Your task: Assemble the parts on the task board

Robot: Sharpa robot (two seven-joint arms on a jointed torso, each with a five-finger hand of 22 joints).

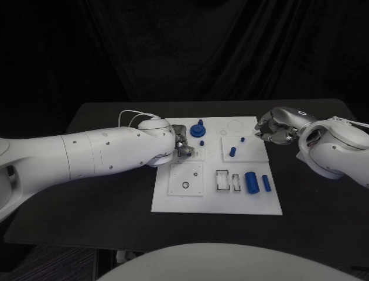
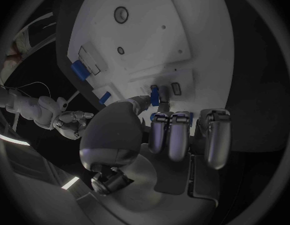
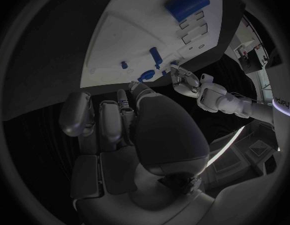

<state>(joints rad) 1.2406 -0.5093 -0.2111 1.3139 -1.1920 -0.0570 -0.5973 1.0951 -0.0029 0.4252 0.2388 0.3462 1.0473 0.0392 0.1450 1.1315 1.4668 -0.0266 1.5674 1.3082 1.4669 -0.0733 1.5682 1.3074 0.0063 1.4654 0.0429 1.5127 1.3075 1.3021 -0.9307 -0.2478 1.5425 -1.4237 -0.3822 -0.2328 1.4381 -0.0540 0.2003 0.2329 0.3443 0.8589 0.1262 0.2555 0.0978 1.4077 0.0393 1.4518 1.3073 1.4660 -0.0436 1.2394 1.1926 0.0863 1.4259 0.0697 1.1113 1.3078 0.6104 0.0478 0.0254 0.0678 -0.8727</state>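
Big black table (image 1: 108, 175) under everything. Two white arms over it: left arm (image 1: 92, 155) reaching in from one side, right arm (image 1: 341, 149) from the other.

White task board (image 1: 180, 199) flat in the middle of the table, with cut-out shapes in it.

Left hand (image 1: 183, 147) low over the far left part of the board. Seen from its own wrist (image 2: 164, 130), fingers bent down side by side, thumb tip right next to a small blue piece (image 2: 155, 96) that stands on the board. Can't tell if held or only touched.

Right hand (image 1: 274, 127) at the far right edge of the board, hanging well above the table. Fingers curled in toward the palm (image 3: 129, 120). Can't tell if anything is tucked inside.

Now the blue parts, big to small:

- Thick blue cylinder (image 1: 252, 182) lying on its side on the near right part of the board.
- Thin blue rod (image 1: 266, 183) lying just beside it, closer to the board's right edge.
- Blue knob piece (image 1: 199, 129) standing up on the far part of the board, near the left hand.
- Short blue peg (image 1: 232, 151) on the right half, between the knob piece and the cylinder.
- Tiny blue stub (image 1: 243, 140) a bit farther back, near the right hand.
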